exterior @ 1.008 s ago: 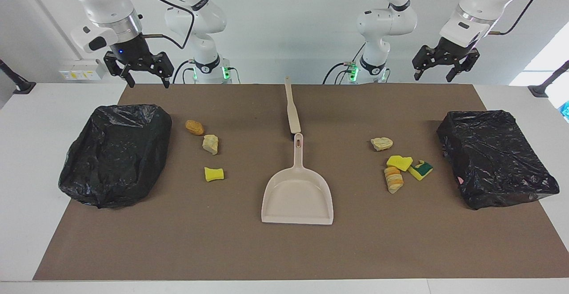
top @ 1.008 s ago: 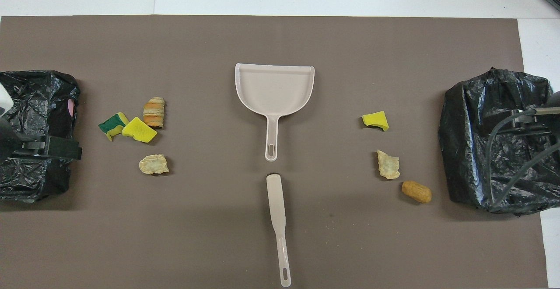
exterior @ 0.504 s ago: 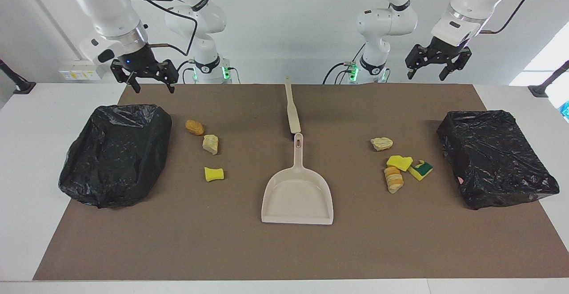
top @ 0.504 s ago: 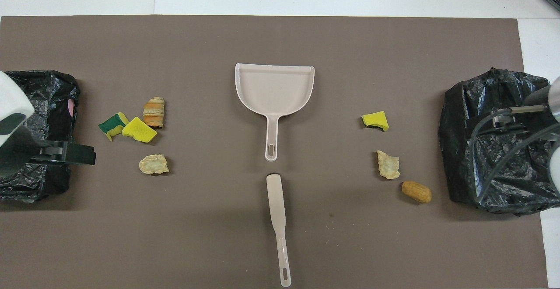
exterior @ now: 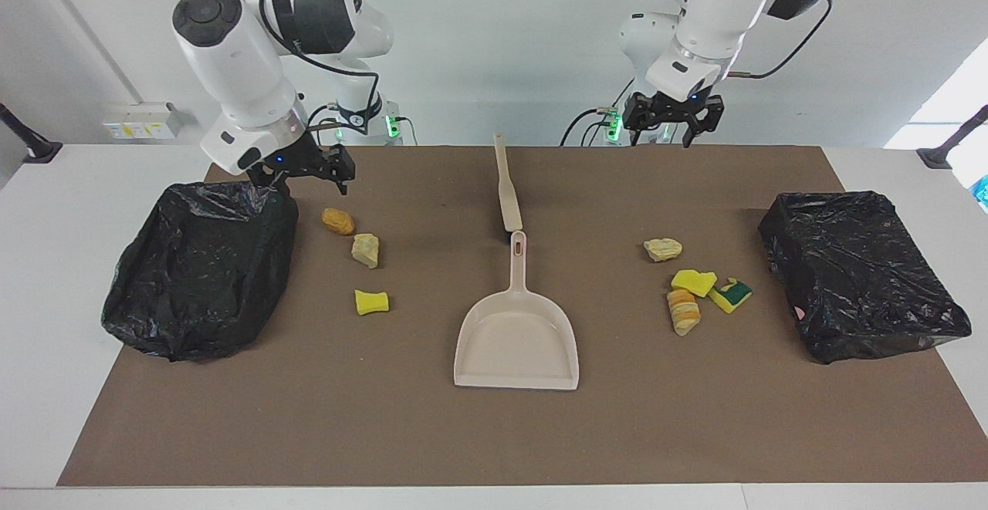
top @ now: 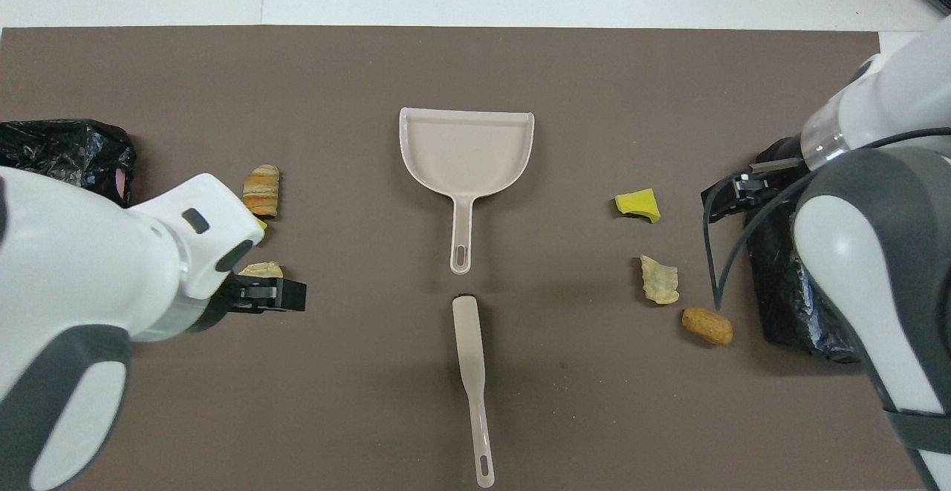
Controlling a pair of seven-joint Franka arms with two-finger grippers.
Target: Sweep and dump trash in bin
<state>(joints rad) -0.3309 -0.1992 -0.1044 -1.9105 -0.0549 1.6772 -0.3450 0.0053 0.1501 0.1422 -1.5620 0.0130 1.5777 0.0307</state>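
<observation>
Starting out, I hold both the left claw [exterior: 670,126] and right claw [exterior: 309,172] open and empty, needing next to grasp brush [exterior: 507,190] and dustpan [exterior: 517,332].

We saw the beige dustpan [top: 466,151] at the middle of the brown mat [top: 475,67] on the worktop, its handle pointing to 6 o'clock at the beige brush [top: 472,379]. At 3 o'clock of the dustpan lay trash: a yellow sponge piece [top: 637,204], a pale lump [top: 660,280] and an orange-tan chunk [top: 707,325]. A black bag [top: 780,305] sat at their 3 o'clock, partly under the right arm; the right tool [top: 732,194] showed at its edge. At 9 o'clock of the dustpan lay a striped bread-like chunk [top: 261,190]. The left tool [top: 271,296] covered most of another pale lump [top: 260,270]. A second black bag [top: 70,153] lay at 9 o'clock.
</observation>
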